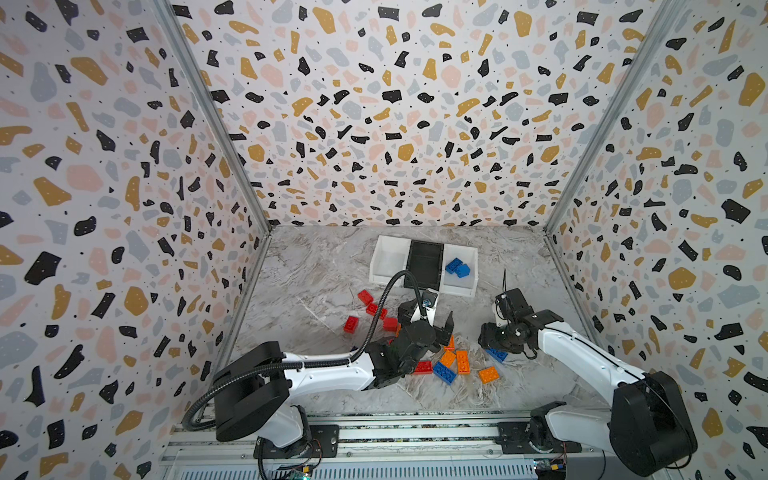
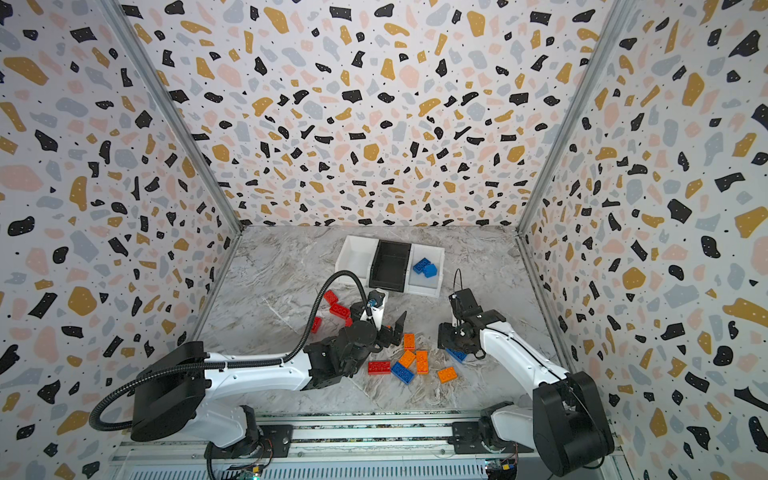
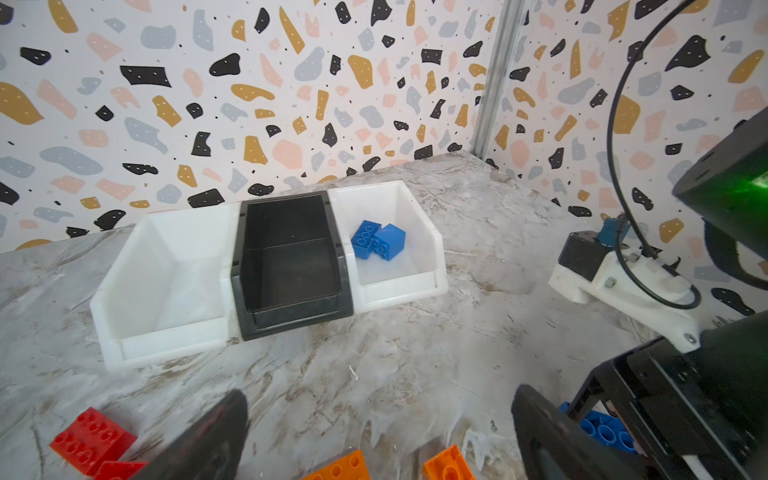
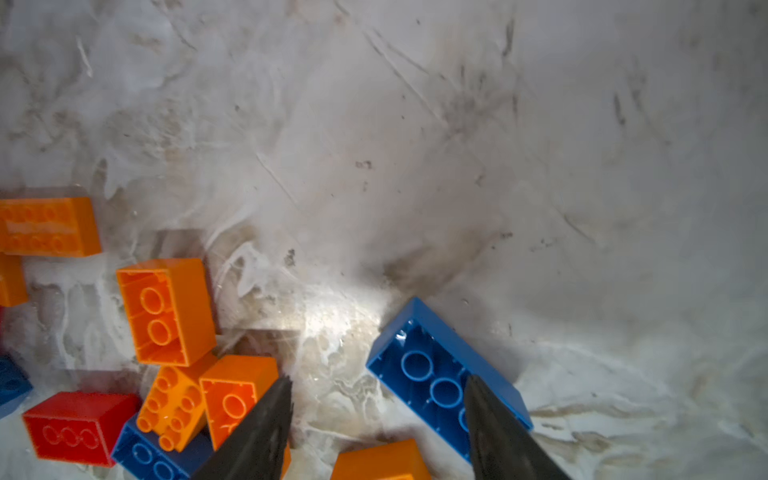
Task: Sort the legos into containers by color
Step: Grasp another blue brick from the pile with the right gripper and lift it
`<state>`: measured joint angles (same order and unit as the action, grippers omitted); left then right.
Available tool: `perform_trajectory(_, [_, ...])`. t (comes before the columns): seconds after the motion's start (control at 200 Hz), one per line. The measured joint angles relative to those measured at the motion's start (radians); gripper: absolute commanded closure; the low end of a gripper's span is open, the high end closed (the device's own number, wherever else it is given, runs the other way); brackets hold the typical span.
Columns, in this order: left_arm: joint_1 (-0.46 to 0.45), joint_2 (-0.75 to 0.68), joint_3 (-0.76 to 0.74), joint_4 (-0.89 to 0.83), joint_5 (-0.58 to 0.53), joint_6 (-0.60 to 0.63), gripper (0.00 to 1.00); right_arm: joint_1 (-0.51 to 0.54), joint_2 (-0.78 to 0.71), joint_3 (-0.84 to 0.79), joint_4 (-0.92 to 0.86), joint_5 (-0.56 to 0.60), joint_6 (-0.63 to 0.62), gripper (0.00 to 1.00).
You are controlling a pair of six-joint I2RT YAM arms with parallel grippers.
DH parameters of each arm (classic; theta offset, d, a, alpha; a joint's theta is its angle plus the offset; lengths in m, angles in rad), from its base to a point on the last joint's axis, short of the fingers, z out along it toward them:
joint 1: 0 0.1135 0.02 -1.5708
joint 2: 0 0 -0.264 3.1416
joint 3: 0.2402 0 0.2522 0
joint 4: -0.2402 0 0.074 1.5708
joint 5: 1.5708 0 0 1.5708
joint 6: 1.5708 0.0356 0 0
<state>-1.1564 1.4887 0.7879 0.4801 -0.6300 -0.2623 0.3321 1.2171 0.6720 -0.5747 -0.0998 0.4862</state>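
The containers stand in a row at the back: a white bin (image 1: pixel 386 259), a black bin (image 1: pixel 424 259) and a white bin (image 1: pixel 464 286) holding two blue legos (image 1: pixel 457 267). Red legos (image 1: pixel 365 297) lie scattered left of the centre. Orange legos (image 1: pixel 462 361), a red one (image 1: pixel 423 367) and a blue one (image 1: pixel 444 372) lie in a front cluster. My left gripper (image 3: pixel 378 432) is open above the orange legos (image 3: pixel 340 467), holding nothing. My right gripper (image 4: pixel 378 386) is open low over the table. One of its fingers overlaps an upside-down blue lego (image 4: pixel 432 370) that lies flat.
Patterned walls close in the table on three sides, and a metal rail (image 1: pixel 374 436) runs along the front. The left arm's black hose (image 1: pixel 386 299) arches over the red legos. The two grippers (image 1: pixel 426 320) (image 1: pixel 492 338) are close together near the front cluster.
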Motion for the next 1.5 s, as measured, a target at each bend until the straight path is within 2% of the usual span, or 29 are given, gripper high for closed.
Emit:
perform_trajectory(0.35, [-0.039, -0.085, -0.023, -0.008, -0.072, -0.042, 0.0, 0.0, 0.138, 0.022, 0.066, 0.015, -0.023, 0.33])
perform_trajectory(0.651, [-0.051, -0.148, -0.084, -0.017, -0.137, -0.071, 0.0, 0.012, 0.143, 0.022, 0.063, 0.021, -0.018, 0.35])
perform_trajectory(1.016, [-0.051, -0.147, -0.096, -0.016, -0.147, -0.066, 0.0, 0.068, 0.143, 0.015, 0.042, 0.061, 0.054, 0.5])
perform_trajectory(1.236, [-0.051, -0.148, -0.113, -0.013, -0.158, -0.065, 0.0, 0.072, 0.144, 0.017, 0.015, 0.097, 0.079, 0.75])
perform_trajectory(1.502, [-0.051, -0.152, -0.129, -0.013, -0.189, -0.065, 0.0, 0.072, 0.18, 0.117, -0.04, 0.137, 0.069, 0.77])
